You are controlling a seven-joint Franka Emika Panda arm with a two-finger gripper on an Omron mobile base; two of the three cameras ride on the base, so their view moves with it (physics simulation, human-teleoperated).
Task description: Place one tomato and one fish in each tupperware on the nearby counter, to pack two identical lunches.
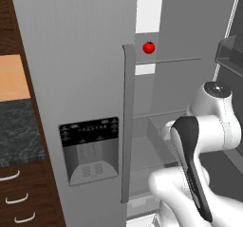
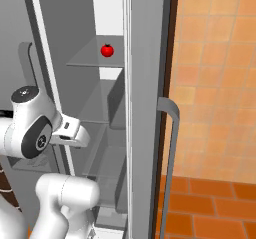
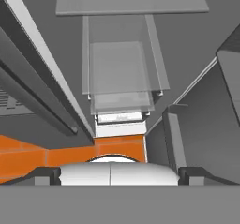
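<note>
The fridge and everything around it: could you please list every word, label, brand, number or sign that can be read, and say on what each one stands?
No text can be read in these pictures.
Dispenser panel on the closed fridge door: rows of tiny pale marks, too small and blurred to read.
Tomato, glass shelf, door handle, counter: no writing on them.

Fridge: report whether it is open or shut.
Open: the fridge's inside shows, with a tomato on a glass shelf.

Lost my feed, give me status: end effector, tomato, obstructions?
End effector open, empty, inside fridge. One tomato on upper glass shelf. Closed left fridge door beside the arm.
</note>
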